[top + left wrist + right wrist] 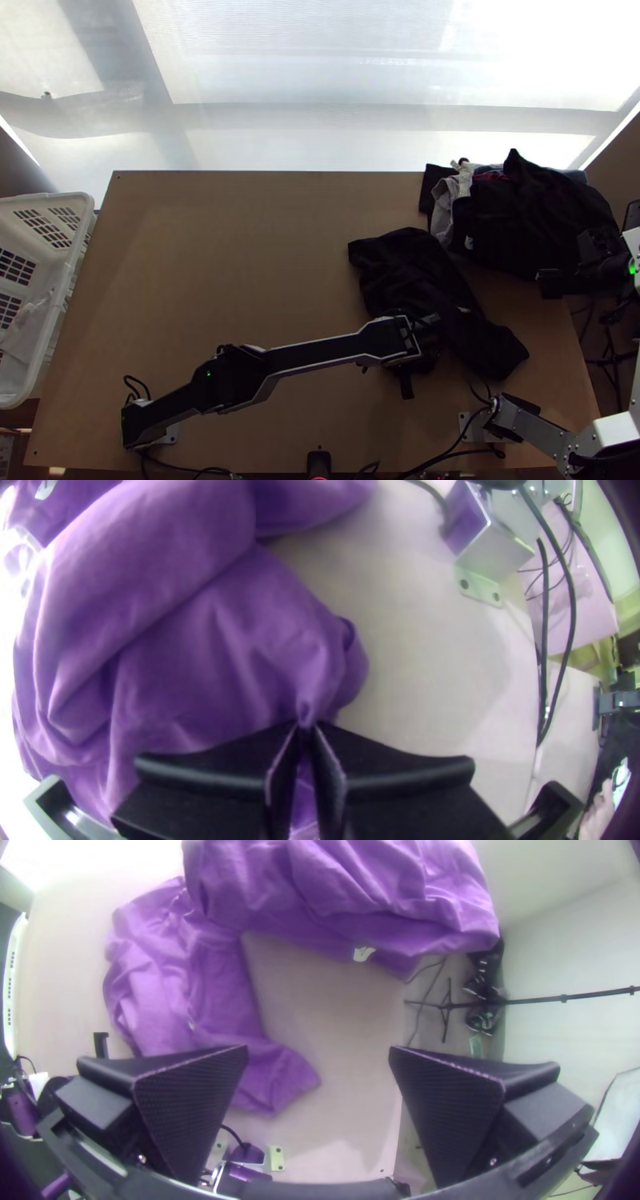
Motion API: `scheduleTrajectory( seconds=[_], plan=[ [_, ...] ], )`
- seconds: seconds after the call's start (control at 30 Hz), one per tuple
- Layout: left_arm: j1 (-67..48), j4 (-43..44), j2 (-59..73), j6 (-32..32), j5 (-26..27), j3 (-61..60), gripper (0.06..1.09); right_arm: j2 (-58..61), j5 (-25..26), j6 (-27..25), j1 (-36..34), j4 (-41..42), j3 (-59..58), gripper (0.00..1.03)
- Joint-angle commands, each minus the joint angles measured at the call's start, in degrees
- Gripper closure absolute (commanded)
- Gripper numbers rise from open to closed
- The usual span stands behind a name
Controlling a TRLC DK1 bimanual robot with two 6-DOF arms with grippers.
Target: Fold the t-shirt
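Top view: the t-shirt (400, 272) lies loosely bunched, right of the table's (232, 264) middle, at 3 o'clock from it. Left gripper (412, 366): at 4 o'clock, by the garment's near side. Right gripper (570, 276): farther out at 3 o'clock, well apart from the t-shirt. Clothes pile (528, 216): at 2 o'clock, just beside the t-shirt. White basket (82, 232): at 9 o'clock.

Left wrist view: fingers (220, 763) closed, gathered t-shirt cloth pinched at the tips.

Right wrist view: fingers (193, 1107) set wide apart, nothing between them.
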Motion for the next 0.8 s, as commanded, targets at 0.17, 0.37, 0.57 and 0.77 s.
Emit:
scheduleTrajectory(
  seconds=[0.17, 0.37, 0.57, 0.77],
  plan=[
    [4.8, -9.2, -21.9, 2.3, 4.8, -12.4, 1.05, 0.2, -0.7, 2.8, 7.7, -0.2, -4.6, 0.05],
    [11.5, -18.8, -38.7, 12.2, 4.8, -22.1, 1.05, 2.5, -0.7, 8.3, 17.9, 0.1, -7.6, 0.05],
    [24.7, -27.4, -50.6, 24.3, 4.9, -29.6, 1.05, 5.2, -0.7, 11.5, 23.7, 0.9, -7.5, 0.05],
    [42.4, -35.0, -53.2, 33.7, 4.8, -28.7, 1.05, 6.6, -0.7, 13.1, 27.9, 1.1, -8.8, 0.05]
  ],
)
